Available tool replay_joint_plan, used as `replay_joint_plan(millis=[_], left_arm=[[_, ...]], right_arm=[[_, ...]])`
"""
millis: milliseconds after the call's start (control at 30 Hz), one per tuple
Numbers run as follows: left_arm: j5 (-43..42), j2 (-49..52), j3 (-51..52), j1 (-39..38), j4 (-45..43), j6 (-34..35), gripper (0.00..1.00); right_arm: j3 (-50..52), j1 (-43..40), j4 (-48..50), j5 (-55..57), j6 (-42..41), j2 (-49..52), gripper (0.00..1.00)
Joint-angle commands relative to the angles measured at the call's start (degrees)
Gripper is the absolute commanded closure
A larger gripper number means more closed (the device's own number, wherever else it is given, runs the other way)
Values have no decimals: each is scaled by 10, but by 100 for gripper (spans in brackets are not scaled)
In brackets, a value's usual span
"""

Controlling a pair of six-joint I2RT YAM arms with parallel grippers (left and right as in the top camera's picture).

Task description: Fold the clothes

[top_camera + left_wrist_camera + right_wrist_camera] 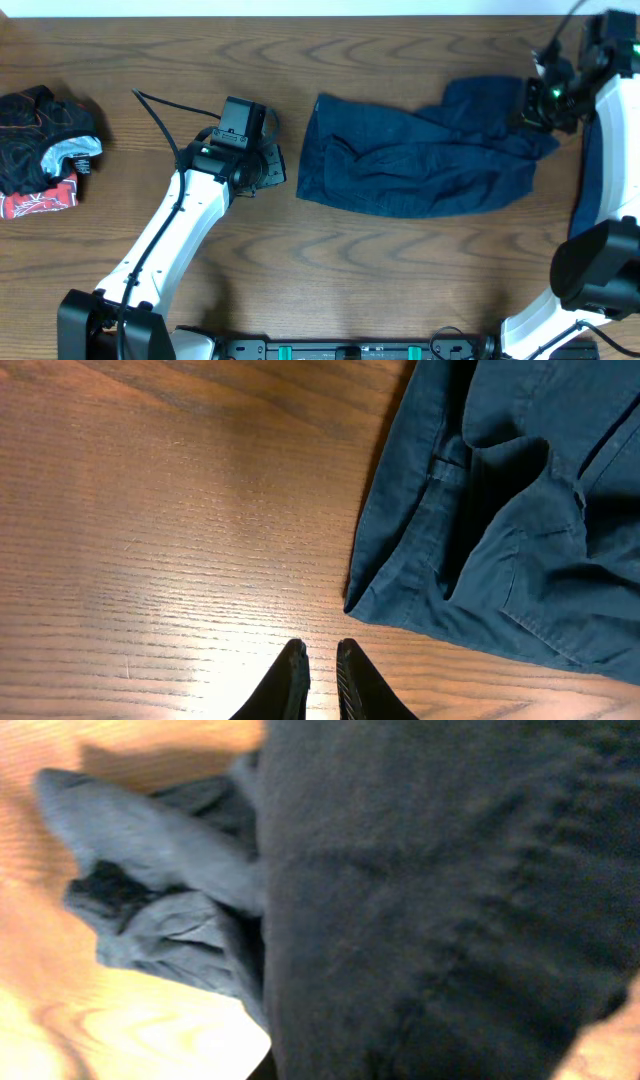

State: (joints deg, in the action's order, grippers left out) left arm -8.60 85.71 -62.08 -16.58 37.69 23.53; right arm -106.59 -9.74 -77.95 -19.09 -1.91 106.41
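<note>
Navy shorts [410, 165] lie rumpled & spread mid-right on the table [300, 290] w/ no clean fold showing, so the task looks barely begun; a 2nd bundle of dark/red garments [40, 150] sits unfolded at far left. R gripper [540, 105] is clamped on their upper-right edge, cloth draped over its cam. L gripper [320, 665] is nearly closed & empty, just off the waistband corner; no containers in view.
</note>
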Motion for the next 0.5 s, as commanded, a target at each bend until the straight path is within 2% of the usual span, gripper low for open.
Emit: replay_joint_plan(millis=[0,467], left_arm=[[6,-11,-1,3,2,-7,85],[0,-11,-1,1,4,-3,86]], right_arm=[[-35,46,-6,7,0,-13,99],[-39,213,36,54,-57,-13,99]])
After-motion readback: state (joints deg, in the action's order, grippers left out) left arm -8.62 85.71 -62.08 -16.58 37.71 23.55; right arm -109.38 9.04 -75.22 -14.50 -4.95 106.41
